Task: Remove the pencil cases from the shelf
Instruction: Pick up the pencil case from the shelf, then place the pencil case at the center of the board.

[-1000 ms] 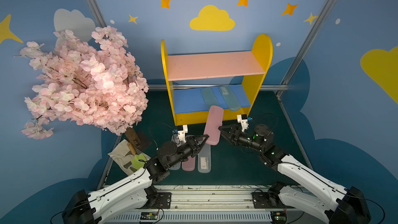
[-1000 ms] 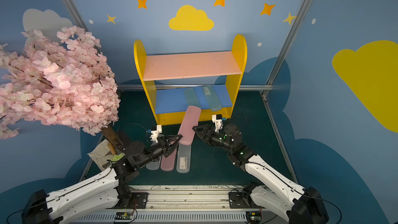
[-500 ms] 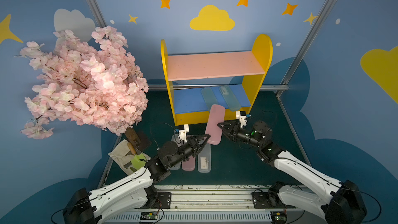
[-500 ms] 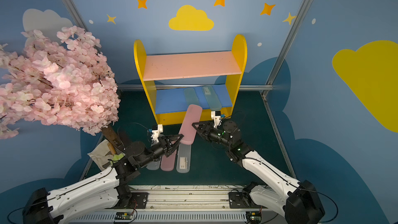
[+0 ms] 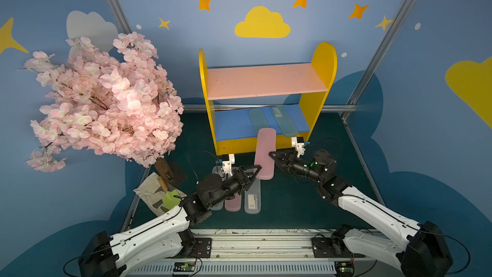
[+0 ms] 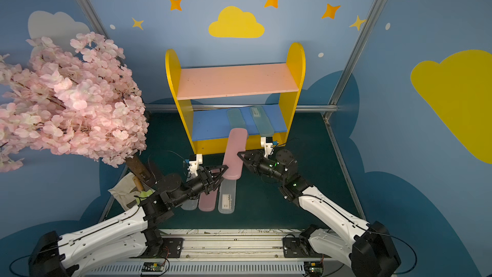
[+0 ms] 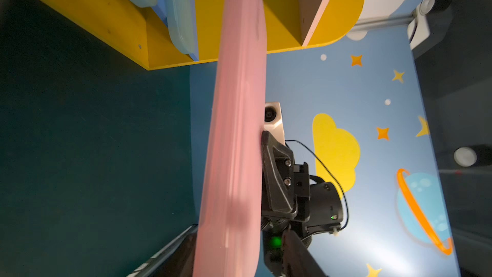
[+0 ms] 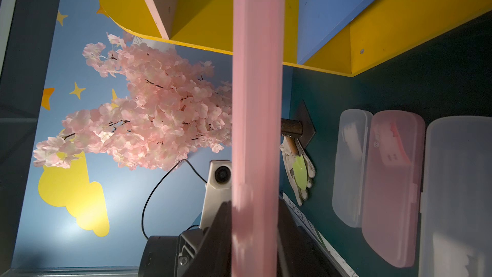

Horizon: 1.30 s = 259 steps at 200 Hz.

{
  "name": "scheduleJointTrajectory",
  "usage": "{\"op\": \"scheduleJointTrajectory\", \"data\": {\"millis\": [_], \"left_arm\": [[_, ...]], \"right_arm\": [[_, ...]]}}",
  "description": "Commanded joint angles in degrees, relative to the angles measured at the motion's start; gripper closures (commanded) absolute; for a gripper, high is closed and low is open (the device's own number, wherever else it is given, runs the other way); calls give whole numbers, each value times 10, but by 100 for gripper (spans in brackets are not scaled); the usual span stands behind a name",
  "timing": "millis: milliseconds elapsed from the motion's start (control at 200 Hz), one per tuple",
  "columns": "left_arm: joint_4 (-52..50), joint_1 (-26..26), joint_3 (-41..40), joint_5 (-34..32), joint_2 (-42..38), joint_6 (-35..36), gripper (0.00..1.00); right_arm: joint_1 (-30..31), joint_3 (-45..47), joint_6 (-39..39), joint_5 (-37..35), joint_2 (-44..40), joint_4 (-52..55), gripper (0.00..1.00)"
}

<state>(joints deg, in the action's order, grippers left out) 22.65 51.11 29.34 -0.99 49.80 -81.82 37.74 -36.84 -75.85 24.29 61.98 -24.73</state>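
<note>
The shelf (image 5: pixel 323 75) stands at the back of the bench (image 5: pixel 306 209). Its pink upper board is bare, and the teal pencil cases (image 5: pixel 258 119) lie side by side on the blue lower board. The pink pencil case (image 5: pixel 264 155) is in the air in front of the shelf, between my 2 hands.

My right hand (image 5: pixel 271 153) is closed on its long edge and carries it. My left hand (image 5: pixel 257 169) stands open around the near part, with the fingers apart from the plastic.

I judge this to be a handover. To do it well, I should draw the left hand straight back and not brush the case, because the right grip is thin and sits at the edge — 1 touch could twist it.

The far end looks close to the front edge of the lower board, so I would pull toward myself before lowering. The row of 3 pencil cases (image 5: pixel 252 201) lies under my left arm — the bare green bench on my right gives more room.
</note>
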Motion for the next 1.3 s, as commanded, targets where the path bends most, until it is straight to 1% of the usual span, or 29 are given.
{"op": "scheduleJointTrajectory", "data": {"millis": [0,40,130,245,380,425,506,631,776,906,1036,1196,1291], "left_arm": [[-67,0,27,-35,-32,35,26],[-99,0,30,-50,-44,37,19],[-153,0,29,-84,-70,33,13],[-196,0,20,-116,-97,22,8],[-227,0,8,-138,-118,16,5],[-238,0,6,-144,-123,16,2],[-252,0,1,-155,-132,18,0],[-254,0,-16,-168,-144,14,0],[-247,-1,-30,-176,-152,14,0],[-248,0,-35,-182,-155,13,0],[-250,0,-37,-185,-153,9,0],[-250,0,-39,-189,-152,6,0],[-253,-1,-39,-190,-154,5,0]], "right_arm": [[-5,16,15,2,-20,1,85],[-6,20,21,0,-26,13,85],[-7,28,44,-5,-43,49,85],[-9,42,84,-18,-71,109,85],[-12,69,129,-31,-102,163,85],[-13,82,142,-32,-111,177,85],[-15,103,157,-32,-121,194,85],[-15,136,169,-32,-128,193,85],[-15,157,179,-34,-110,172,85],[-16,162,185,-28,-77,146,85],[-14,159,191,-13,-29,115,85],[-12,147,227,5,28,88,86],[-8,143,239,4,52,70,87]]}}
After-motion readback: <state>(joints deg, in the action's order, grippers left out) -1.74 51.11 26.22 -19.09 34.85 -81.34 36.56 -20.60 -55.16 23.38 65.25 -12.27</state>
